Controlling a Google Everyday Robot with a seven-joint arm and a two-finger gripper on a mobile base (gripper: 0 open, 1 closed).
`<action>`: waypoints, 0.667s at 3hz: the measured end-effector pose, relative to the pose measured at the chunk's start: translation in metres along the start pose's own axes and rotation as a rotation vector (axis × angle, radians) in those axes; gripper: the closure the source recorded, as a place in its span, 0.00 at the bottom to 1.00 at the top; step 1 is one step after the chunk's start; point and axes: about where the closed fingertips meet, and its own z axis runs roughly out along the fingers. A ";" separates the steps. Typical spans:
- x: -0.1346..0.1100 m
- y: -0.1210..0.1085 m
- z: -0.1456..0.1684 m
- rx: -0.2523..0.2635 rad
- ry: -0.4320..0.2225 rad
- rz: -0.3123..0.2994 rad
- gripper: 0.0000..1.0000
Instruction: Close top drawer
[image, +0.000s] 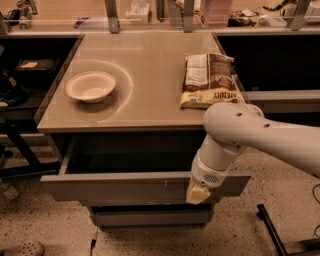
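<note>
— What does the arm (265, 137) look like?
— It has a thick, smooth white shell, rounded at the bend, with a few small dark dots along it like recessed screws.
— And further down?
— The wrist (212, 162) is a shorter white cylinder ringed by seams, with a small patch of fine dark holes. The gripper (197, 193) at its end is a pale cream-yellow block, in front of the right part of the top drawer (125, 187) front.
</note>
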 end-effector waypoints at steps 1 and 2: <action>0.000 0.000 0.000 0.000 0.000 0.000 0.14; 0.000 0.000 0.000 0.000 0.000 0.000 0.00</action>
